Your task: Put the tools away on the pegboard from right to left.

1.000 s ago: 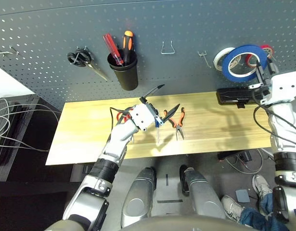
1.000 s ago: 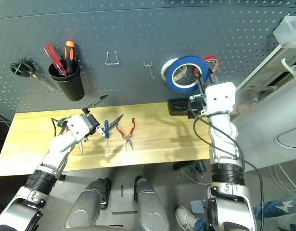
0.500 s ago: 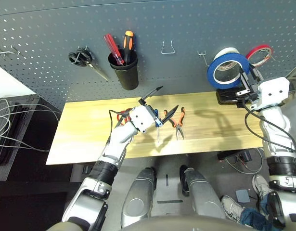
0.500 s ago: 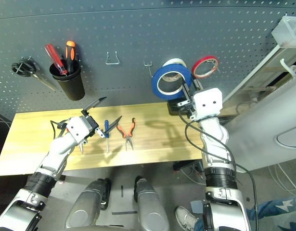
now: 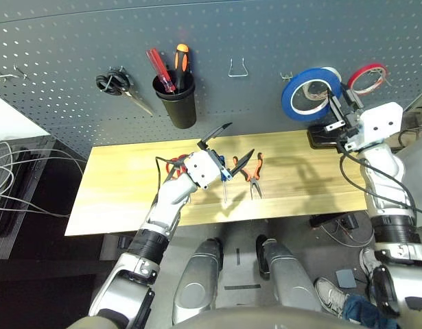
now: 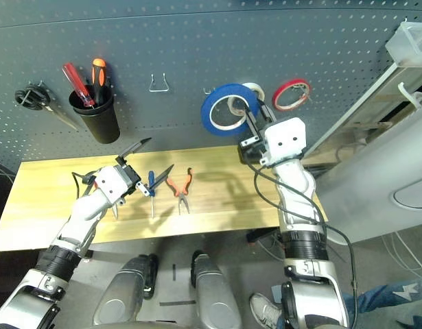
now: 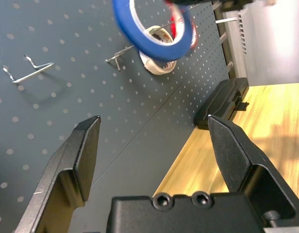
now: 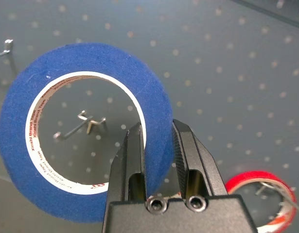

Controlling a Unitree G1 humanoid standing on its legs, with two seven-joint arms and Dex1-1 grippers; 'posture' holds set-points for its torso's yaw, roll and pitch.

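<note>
**Blue tape roll up at the pegboard, in the right gripper's grasp**

And here is the right gripper (image 8: 157, 125), its two black fingers clenched on the band of the wide blue tape roll (image 8: 23, 107), one finger inside the ring and one outside. Through the roll's open centre, there's a metal hook (image 8: 86, 121) on the dark grey-blue perforated pegboard (image 5: 279, 34). Close by is the white tape roll (image 6: 257, 92), partly covered by the blue one in the head views; a red tape roll (image 5: 368, 79) hangs farther right.

Below them, a black case-like object (image 7: 224, 99) sits at the back of the pale wooden table (image 5: 300, 164). Over toward the middle, the orange-and-black-handled pliers (image 5: 252, 175) lie beside the slim blue-handled screwdriver (image 6: 151, 188). The left gripper (image 7: 152, 119) hovers above that area, fingers spread wide with nothing between them. The red-handled scissors (image 5: 175, 164) lie under the left arm, mostly hidden, so their exact pose is hard to call.

Up on the board's left half, a black cup (image 5: 178, 106) carries a red-handled tool (image 5: 160, 67) and an orange-and-black-handled one (image 5: 182, 60), with black-handled scissors (image 5: 114, 82) hanging alongside.
</note>
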